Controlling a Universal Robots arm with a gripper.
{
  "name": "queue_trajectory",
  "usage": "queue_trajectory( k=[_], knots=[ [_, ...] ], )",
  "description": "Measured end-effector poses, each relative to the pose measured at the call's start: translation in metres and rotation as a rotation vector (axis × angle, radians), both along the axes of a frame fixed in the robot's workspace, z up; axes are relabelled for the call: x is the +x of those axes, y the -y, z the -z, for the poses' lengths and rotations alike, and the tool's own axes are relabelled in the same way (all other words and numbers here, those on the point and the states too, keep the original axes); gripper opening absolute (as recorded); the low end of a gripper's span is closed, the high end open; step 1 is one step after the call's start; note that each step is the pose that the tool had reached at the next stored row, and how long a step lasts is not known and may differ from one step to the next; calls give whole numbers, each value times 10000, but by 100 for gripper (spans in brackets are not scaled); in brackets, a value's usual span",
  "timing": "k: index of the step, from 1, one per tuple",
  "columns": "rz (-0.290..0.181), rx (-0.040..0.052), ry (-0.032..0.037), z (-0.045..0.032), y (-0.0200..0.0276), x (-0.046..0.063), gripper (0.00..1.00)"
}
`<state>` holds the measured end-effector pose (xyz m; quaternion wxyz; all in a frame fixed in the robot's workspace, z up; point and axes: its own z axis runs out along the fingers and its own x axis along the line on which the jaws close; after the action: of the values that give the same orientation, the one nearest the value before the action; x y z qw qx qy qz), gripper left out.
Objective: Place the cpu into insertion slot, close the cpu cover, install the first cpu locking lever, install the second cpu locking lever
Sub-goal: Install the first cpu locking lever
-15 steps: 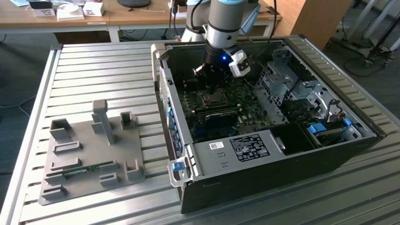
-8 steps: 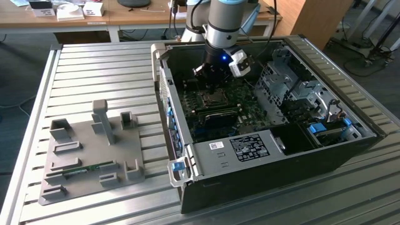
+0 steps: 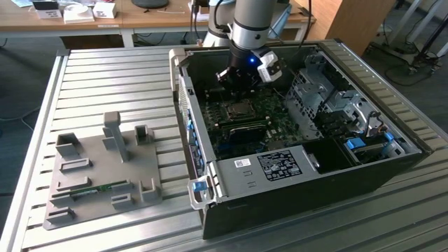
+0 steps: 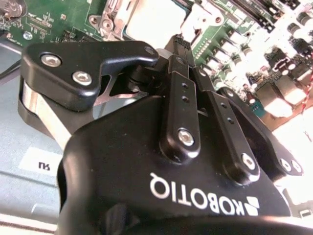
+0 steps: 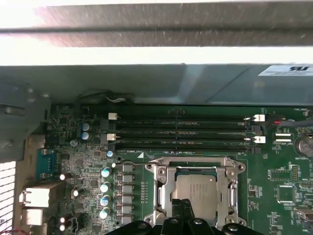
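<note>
End effector [image 3: 236,90] inside open computer case [image 3: 301,191], over insertion slot [image 3: 238,109].

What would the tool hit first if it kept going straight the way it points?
Probably the cpu, framed by the cpu cover: the tool points at its edge. Depth is unclear, so the cover might come first.

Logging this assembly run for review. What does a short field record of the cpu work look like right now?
cpu: flat on the motherboard, metal top showing
cpu cover: down, framing the cpu
gripper: shut, tip at the cpu's edge
computer case: open, on the slatted table
grey fixture: at the exterior view's left of the case
</note>
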<state>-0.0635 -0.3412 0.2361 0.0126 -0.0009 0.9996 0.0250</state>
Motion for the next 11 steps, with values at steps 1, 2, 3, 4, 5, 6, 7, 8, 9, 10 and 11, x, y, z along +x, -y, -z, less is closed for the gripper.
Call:
queue_trajectory(
  k=[1,2,3,4,5,6,7,8,9,10,11],
  knots=[
    [0,1,1,-17,0,0,11],
    [0,1,1,-29,0,0,11],
    [0,0,0,-37,0,0,11],
    [0,1,1,-39,0,0,11],
    [0,2,2,-39,0,0,11],
    [-1,4,3,-39,-1,1,11],
    [0,3,2,-40,0,0,11],
    [0,1,1,-41,0,0,11],
    [-1,1,1,-42,0,0,11],
    [-2,1,1,-42,0,-1,11],
    [0,0,0,-42,0,-5,11]
  ],
)
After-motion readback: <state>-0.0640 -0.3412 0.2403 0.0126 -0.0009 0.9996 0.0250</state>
